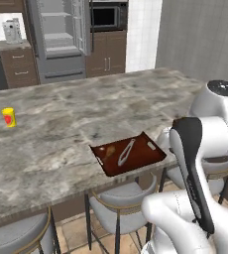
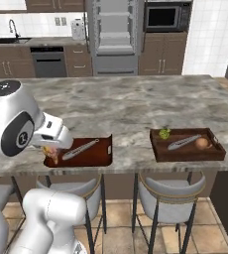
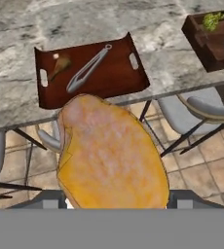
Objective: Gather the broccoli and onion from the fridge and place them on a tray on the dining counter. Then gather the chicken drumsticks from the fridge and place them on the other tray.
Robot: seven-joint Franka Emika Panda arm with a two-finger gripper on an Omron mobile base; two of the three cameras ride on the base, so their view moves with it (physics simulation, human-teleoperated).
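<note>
Drumstick (image 3: 111, 155) sat clamped in the gripper (image 3: 114, 202) near the dining counter (image 1: 61, 124); no writing was readable. Another drumstick (image 3: 59, 65) lay on the left tray (image 3: 119, 80) beside tongs (image 3: 87, 68).

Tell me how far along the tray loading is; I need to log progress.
Done: broccoli and onion lie in the right tray, and one drumstick lies in the left tray. In hand: the second drumstick, held between the fingers short of the dining counter. Left: set it in the left tray.
</note>
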